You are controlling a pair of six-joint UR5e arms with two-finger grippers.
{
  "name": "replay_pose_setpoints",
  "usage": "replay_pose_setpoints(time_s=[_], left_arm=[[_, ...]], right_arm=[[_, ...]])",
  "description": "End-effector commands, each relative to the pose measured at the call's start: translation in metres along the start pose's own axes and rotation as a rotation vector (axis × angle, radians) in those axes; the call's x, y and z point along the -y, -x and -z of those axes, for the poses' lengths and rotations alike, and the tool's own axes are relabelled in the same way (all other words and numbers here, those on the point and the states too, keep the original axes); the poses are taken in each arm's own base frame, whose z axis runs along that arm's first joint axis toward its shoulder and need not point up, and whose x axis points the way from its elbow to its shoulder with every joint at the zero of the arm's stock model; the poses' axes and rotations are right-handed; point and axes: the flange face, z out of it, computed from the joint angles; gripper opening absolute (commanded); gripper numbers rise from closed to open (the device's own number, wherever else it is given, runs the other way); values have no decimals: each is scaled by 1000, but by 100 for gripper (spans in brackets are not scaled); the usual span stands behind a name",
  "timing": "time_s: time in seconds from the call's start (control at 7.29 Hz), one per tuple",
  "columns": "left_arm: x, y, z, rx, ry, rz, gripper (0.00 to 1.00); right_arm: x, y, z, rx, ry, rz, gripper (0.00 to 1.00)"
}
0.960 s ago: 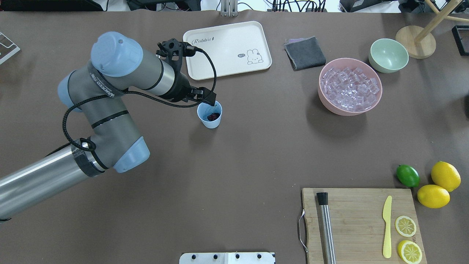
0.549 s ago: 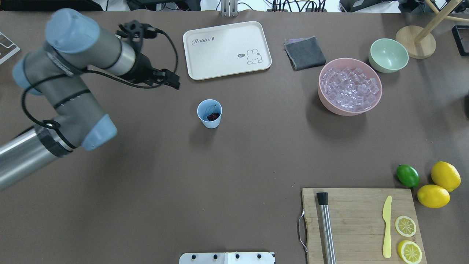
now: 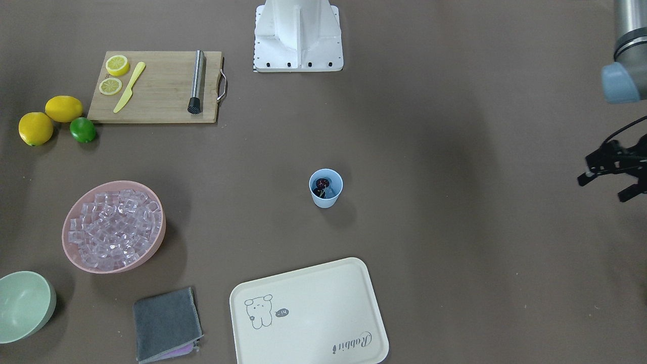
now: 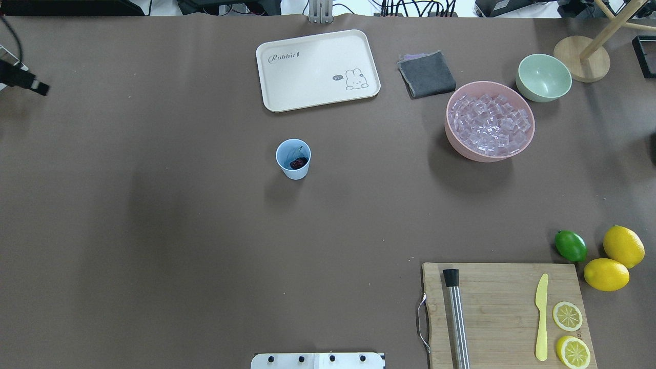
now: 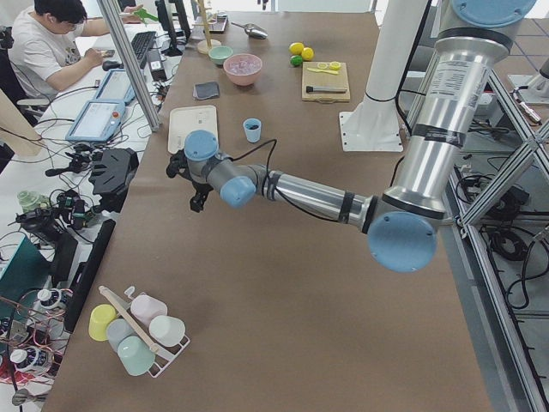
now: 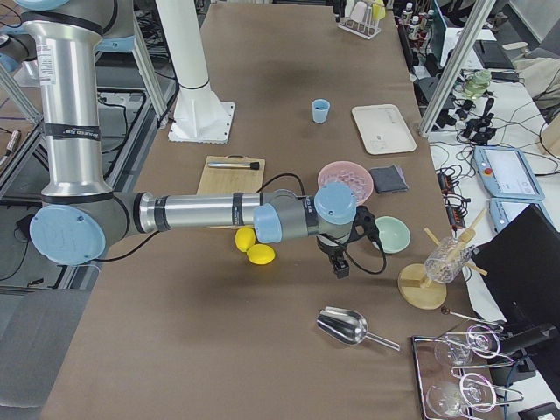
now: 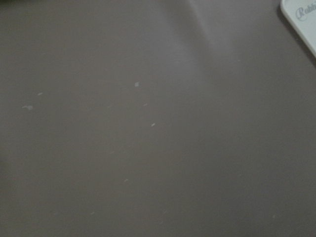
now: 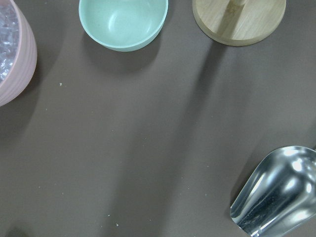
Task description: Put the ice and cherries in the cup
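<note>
Around the middle of the worktop [image 4: 205, 230], we find the cup [image 4: 293, 173] standing upright, with the cherries [image 4: 299, 163] lying in its bottom. Farther off, at about 2 o'clock from the cup and well apart from it, the ice [image 4: 489, 123] fills the pink bowl [image 4: 482, 158]. The left jaws, on the left arm [image 3: 624, 76], hang spread and empty at the worktop's edge, around 10 o'clock from the cup. The right jaws, on the right arm [image 6: 201, 213], hang beyond the pink bowl; we cannot tell whether they are spread or pressed together.

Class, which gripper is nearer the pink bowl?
Right. The right gripper hangs well off to the right of the pink bowl; the left gripper is far across the table, beyond the cup.
</note>
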Motion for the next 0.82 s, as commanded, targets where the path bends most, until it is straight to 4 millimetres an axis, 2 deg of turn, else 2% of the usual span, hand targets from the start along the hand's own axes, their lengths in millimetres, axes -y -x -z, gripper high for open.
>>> replay_pose_setpoints(time_s=[0.0, 0.14, 0.27, 0.41, 0.55, 0.69], left_arm=[[-70, 59, 53, -21, -40, 65, 97], [-87, 64, 53, 23, -40, 74, 97], [-93, 64, 55, 32, -54, 63, 97], [-97, 73, 49, 40, -45, 66, 97], [-88, 66, 58, 106, -89, 20, 97], [-94, 75, 52, 108, -78, 34, 97]], right_arm=[[0, -2, -2, -6, 5, 6, 99], [-1, -2, -2, -6, 5, 7, 99], [-5, -1, -1, 1, 3, 8, 99], [-2, -3, 0, -12, 1, 10, 99], [1, -6, 3, -57, 2, 14, 99], [4, -7, 5, -70, 2, 16, 99]])
